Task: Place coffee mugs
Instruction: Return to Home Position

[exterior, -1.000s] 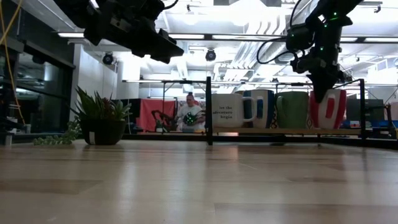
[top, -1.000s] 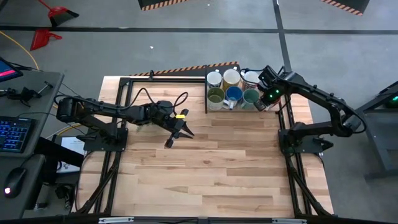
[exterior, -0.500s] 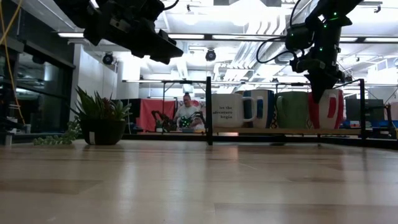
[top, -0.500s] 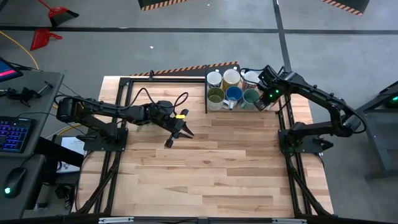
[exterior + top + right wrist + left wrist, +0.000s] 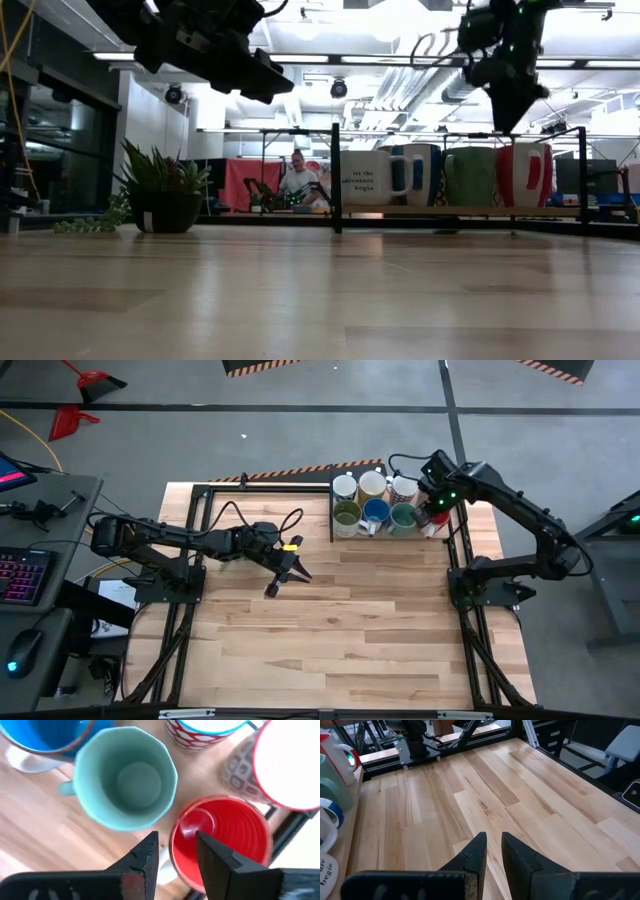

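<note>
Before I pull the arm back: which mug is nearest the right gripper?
The red mug. Its inside is solid red, and it stands beside the teal mug. The right gripper hovers open just above it.

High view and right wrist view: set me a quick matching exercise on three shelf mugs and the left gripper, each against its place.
1. red ribbed ceramic mug
2. teal green faceted ceramic mug
3. olive green ceramic mug
4. left gripper

A. between the blue ceramic mug and the red one
B. over the wooden table
C. under the right gripper
D. front-row end nearest the left arm

Pairs: 1-C, 2-A, 3-D, 4-B
</note>
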Available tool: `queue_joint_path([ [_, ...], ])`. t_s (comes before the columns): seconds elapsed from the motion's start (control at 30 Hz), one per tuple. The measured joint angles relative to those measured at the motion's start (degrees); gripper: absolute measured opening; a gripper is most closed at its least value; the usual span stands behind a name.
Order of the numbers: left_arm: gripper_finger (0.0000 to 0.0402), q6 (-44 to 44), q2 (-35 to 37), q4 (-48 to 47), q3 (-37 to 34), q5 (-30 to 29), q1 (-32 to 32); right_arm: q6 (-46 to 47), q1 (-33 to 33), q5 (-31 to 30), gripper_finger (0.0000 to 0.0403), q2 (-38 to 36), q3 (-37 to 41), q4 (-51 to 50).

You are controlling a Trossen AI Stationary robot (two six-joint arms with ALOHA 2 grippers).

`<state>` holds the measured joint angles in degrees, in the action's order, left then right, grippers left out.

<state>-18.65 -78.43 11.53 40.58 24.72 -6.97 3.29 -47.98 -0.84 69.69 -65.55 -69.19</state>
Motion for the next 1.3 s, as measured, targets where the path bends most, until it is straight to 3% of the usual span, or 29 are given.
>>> queue_joint_path([
  [0.23, 0.0051, 0.0, 0.0, -0.3, 0.0, -1.3, 0.0, 7.2, 3.6, 4.2, 0.0108, -1.3, -6.5, -6.7],
  [0.33, 0.0051, 0.0, 0.0, -0.3, 0.0, -4.4, -0.1, 9.0, 9.0, 8.6, 0.0108, -3.4, -5.4, -5.5],
  [0.5, 0.0051, 0.0, 0.0, 0.4, 0.0, -7.8, -0.3, 11.3, 22.4, 8.4, 0.0108, -7.9, 1.4, 2.1],
  [0.8, 0.0051, 0.4, 0.0, 5.4, 0.0, -5.5, -0.2, 8.9, 41.5, 7.0, 0.0108, -12.1, 22.3, 47.2],
  [1.03, 0.0051, 1.0, 0.0, 4.2, -3.2, -1.7, -0.2, 10.0, 48.8, 3.7, 0.0108, -11.6, 41.8, 82.2],
  [1.2, 0.0051, 5.1, 0.0, 17.0, -8.3, 0.5, 0.2, 6.0, 53.8, -0.6, 0.0108, -11.6, 49.4, 100.5],
  [1.3, 0.0051, 8.5, 0.0, 24.3, -12.3, 0.3, 1.1, 3.8, 56.5, -4.6, 0.0108, -11.5, 52.3, 106.4],
])
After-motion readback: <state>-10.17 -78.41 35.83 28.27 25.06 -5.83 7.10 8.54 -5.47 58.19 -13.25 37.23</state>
